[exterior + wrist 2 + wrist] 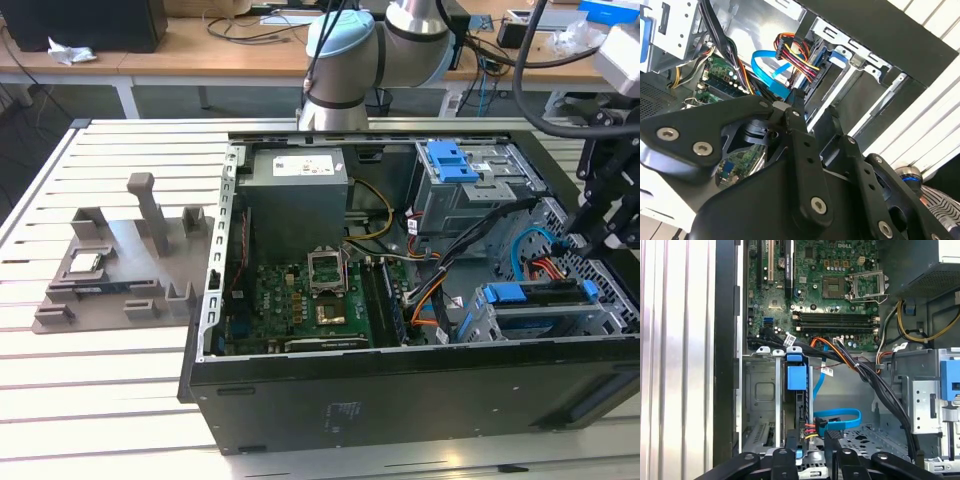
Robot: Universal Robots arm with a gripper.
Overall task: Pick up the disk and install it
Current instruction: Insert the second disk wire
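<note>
The disk (540, 310) sits in the drive cage at the open computer case's (400, 400) front corner, on the exterior view's right, its blue bracket showing. The gripper (590, 235) hangs just above it, near the cables; its jaws are partly open.

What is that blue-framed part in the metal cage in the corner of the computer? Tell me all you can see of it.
That is the disk, a flat drive held in a blue plastic bracket. It sits slotted in a silver metal cage in the open case's corner, on the exterior view's right. A blue cable and a red-yellow-black plug reach its end.
</note>
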